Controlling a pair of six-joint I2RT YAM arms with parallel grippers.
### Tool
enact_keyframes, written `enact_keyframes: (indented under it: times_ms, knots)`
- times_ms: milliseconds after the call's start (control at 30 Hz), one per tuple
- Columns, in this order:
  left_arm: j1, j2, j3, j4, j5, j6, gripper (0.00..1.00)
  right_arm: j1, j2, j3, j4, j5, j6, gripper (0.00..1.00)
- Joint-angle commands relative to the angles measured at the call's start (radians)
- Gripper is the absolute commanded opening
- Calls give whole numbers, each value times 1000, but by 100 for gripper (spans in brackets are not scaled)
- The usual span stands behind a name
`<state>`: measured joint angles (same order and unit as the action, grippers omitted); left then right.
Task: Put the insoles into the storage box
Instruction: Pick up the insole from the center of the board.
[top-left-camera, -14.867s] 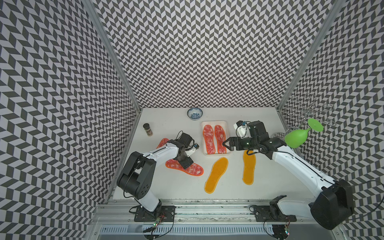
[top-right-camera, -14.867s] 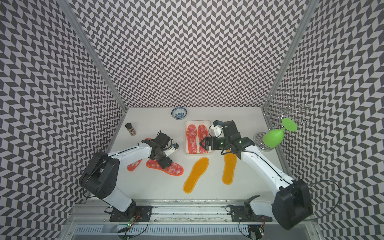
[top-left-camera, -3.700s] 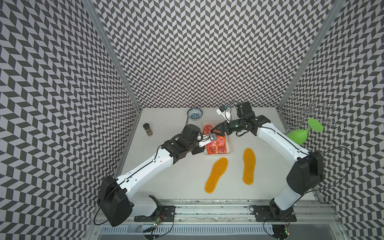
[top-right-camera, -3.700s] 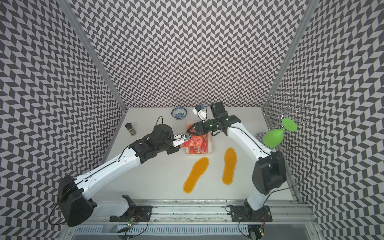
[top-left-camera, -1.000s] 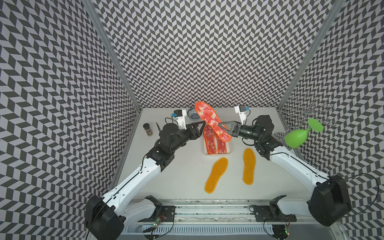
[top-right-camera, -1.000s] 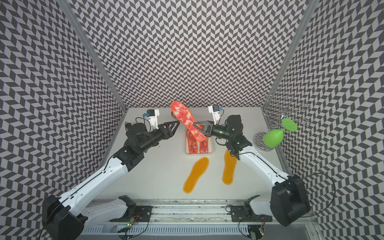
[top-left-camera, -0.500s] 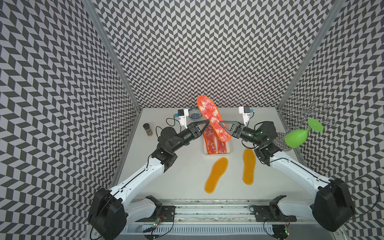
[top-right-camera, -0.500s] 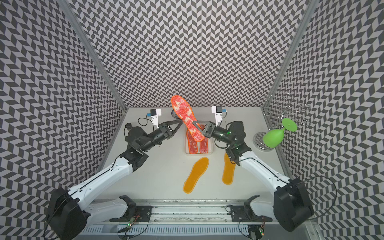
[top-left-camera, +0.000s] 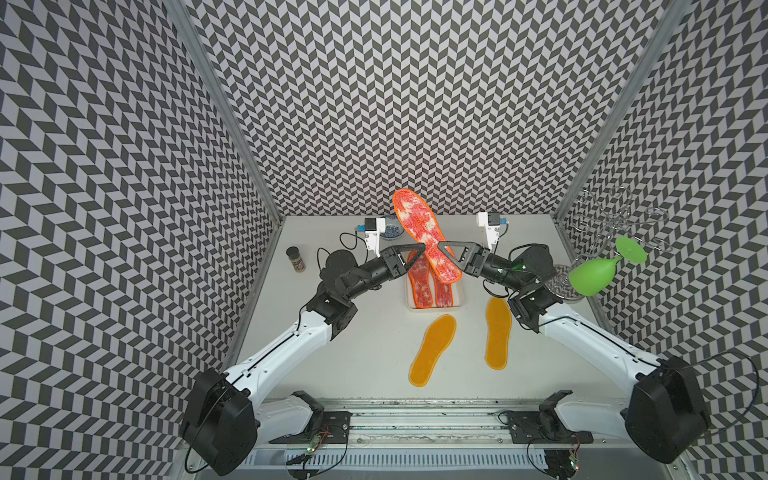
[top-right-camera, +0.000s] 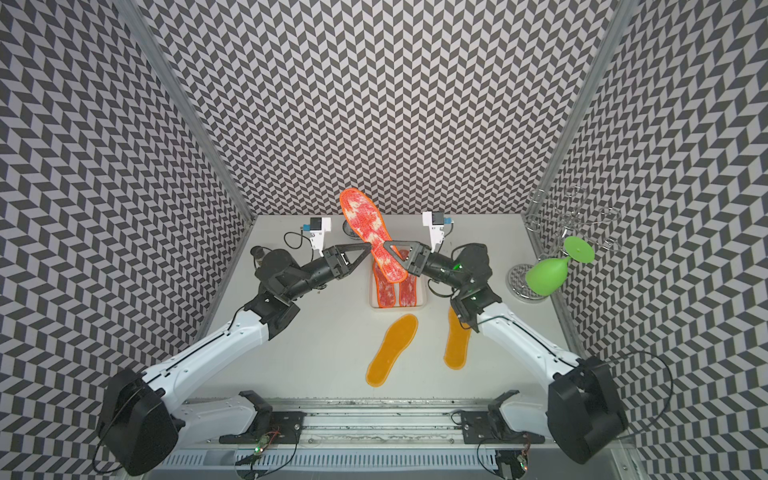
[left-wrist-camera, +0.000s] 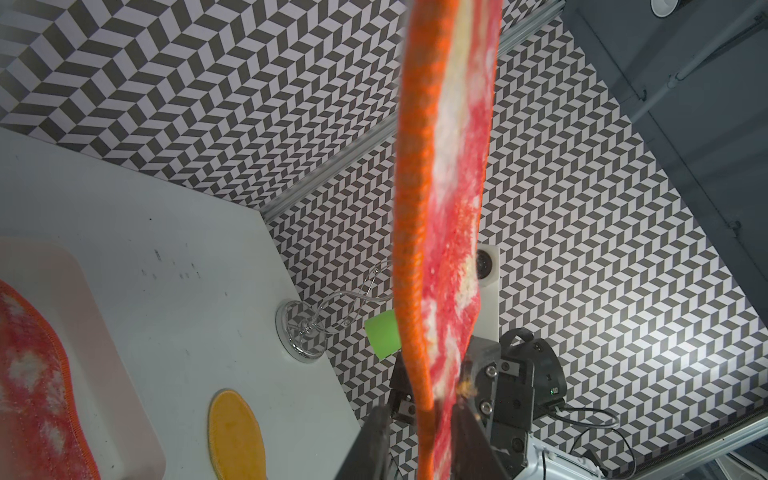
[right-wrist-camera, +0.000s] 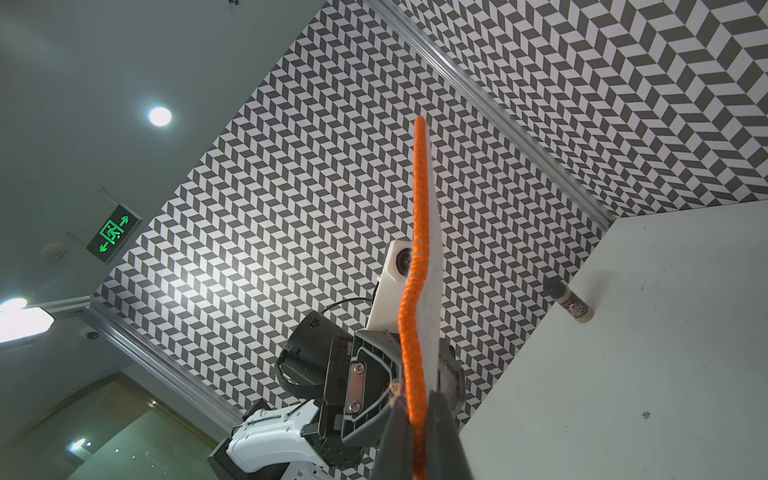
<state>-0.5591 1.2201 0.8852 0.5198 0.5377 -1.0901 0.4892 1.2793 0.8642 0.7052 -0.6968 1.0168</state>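
One mottled insole (top-left-camera: 415, 216) hangs above the box (top-left-camera: 460, 297): the right end effector (top-left-camera: 441, 248) pinches it, likely for handover; the left end effector (top-left-camera: 420, 247), at nine o'clock, straddles it, grip unclear.

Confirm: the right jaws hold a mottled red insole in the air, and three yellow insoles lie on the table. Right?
Wrong count: only two yellow insoles lie on the table, as both top views show. The right jaws do hold the mottled red insole in the air.

Fuzzy cloth insole (top-left-camera: 417, 224), smooth plastic storage box (top-left-camera: 459, 299)
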Motion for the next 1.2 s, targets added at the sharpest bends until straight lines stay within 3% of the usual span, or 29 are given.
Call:
enact_keyframes:
  times_ms: [0, 200, 400, 467, 600, 667, 933, 1167]
  knots:
    - [8, 10, 58, 9, 45, 31, 30, 9, -17, -19, 66, -17, 9, 0]
    - [27, 6, 56, 9, 54, 33, 21, 10, -20, -24, 55, -15, 10, 0]
    - [38, -4, 58, -23, 59, 45, 0, 10, -24, -33, 37, 7, 8, 0]
    - [47, -5, 68, -48, 68, 59, 0, 9, -32, -38, 4, 22, -7, 1]
    - [62, 6, 130, -225, 85, 181, 0, 4, -72, -28, -131, 80, -108, 33]
    - [66, 27, 172, -358, 86, 291, 0, -4, -101, -7, -236, 140, -181, 42]
    - [91, 255, 336, -768, 118, 641, 0, -133, -143, 120, -723, 252, -470, 58]
    - [97, 483, 432, -725, 178, 633, 0, -228, -125, 162, -921, 265, -576, 65]
